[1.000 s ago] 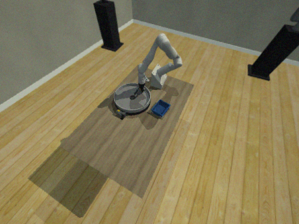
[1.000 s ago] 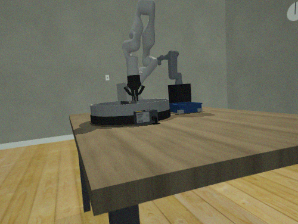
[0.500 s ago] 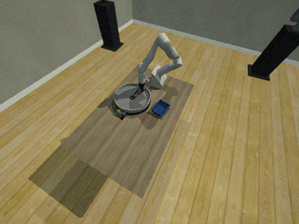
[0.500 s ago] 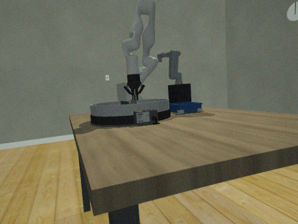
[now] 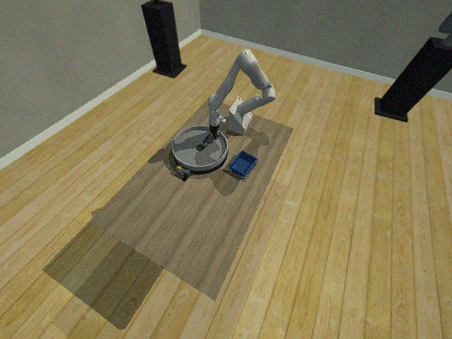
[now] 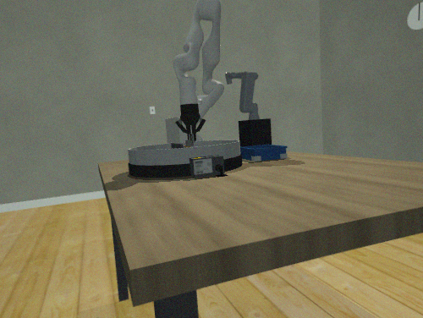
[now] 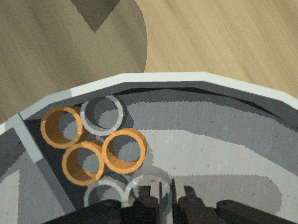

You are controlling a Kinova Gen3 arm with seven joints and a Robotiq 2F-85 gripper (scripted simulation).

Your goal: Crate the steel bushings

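Note:
My gripper is down inside the round grey turning table and is shut on the wall of a steel bushing. Another steel bushing lies right beside it at the bottom edge of the wrist view. A third steel bushing sits farther off, touching three orange bushings in a cluster. The blue crate stands on the table right of the turning table; it also shows in the exterior view. The gripper reaches down below the turntable rim there.
The turning table has a raised rim and a dark control box at its front. The arm's white base stands behind it. Two black pedestals stand on the floor far off.

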